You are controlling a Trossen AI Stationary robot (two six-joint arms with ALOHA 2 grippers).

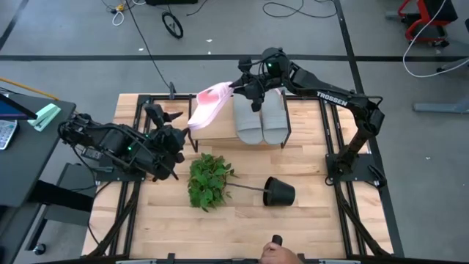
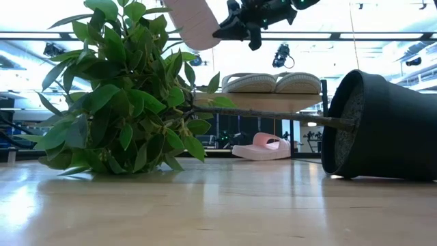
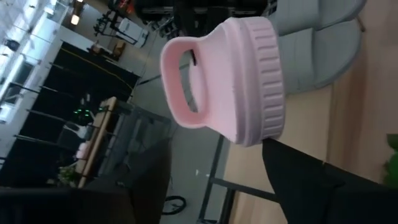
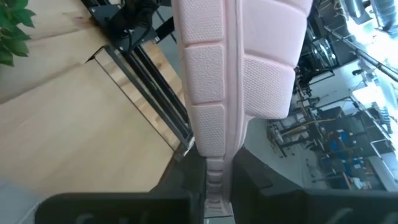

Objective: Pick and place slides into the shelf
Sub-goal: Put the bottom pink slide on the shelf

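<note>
Pink slide held above the shelf

The left gripper [image 1: 163, 116] stands open, empty, left of the wooden-topped shelf [image 1: 220, 129]. The right gripper [image 1: 236, 87] clamps a pale pink foam slide [image 1: 208, 105] aloft over the shelf's left end; two grey slides [image 1: 261, 117] lie on its right.

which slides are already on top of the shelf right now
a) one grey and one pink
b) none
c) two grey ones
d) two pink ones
c: the two grey slides lie side by side on the shelf, while one pink slide hangs in the right gripper above it and another pink slide sits under the shelf.
</note>
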